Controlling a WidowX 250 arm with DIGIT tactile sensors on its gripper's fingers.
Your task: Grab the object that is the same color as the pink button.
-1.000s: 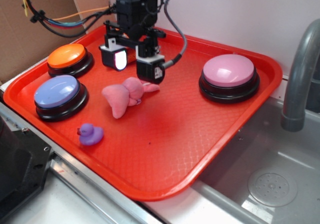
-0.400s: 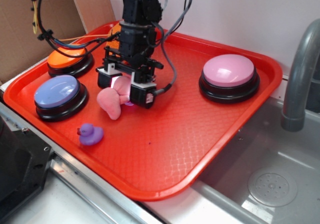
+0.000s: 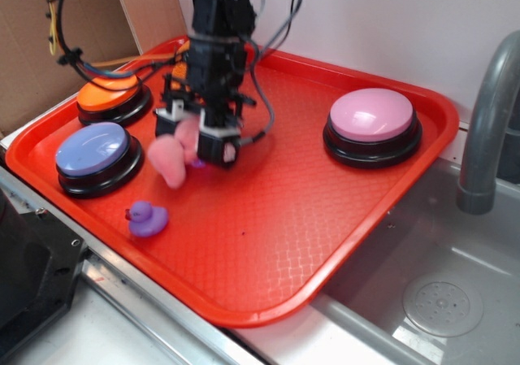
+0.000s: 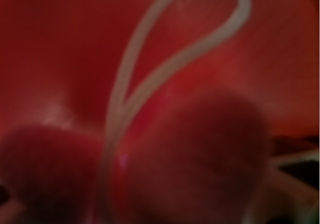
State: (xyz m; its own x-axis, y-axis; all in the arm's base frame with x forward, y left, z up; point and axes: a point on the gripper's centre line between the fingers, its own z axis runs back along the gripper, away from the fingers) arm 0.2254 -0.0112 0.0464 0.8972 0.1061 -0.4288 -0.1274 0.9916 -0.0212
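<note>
Gripper: black robot gripper (image 3: pixel 197 140), left-centre of frame, jaws apparently closed around the toy; motion blur.
Toy: small soft pink plush animal (image 3: pixel 169 158) (image 4: pixel 210 154).
Button: pale pink dome push button (image 3: pixel 372 115), right.

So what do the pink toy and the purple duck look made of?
The pink toy, under the hand, looks like soft matte plush: it sags limply with fuzzy edges. The purple duck looks like smooth moulded rubber or vinyl, holding a firm shape; which one can't be told.

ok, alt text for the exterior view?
The gripper is down over a pink plush toy on a red tray. Around it sit pink, lavender and orange dome buttons and a small purple duck.
</note>
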